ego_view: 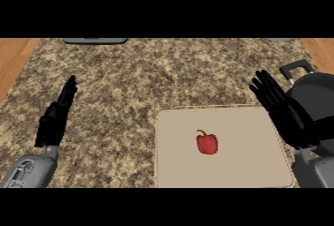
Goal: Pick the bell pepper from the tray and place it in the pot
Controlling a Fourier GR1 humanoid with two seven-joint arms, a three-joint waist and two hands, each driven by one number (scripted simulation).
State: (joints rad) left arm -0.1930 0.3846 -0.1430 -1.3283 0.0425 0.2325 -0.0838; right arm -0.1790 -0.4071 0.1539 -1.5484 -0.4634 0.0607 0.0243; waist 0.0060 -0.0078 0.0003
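Note:
A small red bell pepper [207,143] with a short stem lies near the middle of a beige square tray [183,167]. The dark grey pot [316,99] sits at the right edge, partly cut off, with a handle at its upper left. My right hand [284,110] is open with straight fingers, over the tray's right edge and in front of the pot, well right of the pepper. At the left over the granite counter, far from the tray, my left hand [57,114] stays open, fingers pointing up.
The speckled granite counter [143,75] has wooden strips at both sides. A grey object [95,40] shows at the far edge, top left, and another grey bit [280,39] at the top right.

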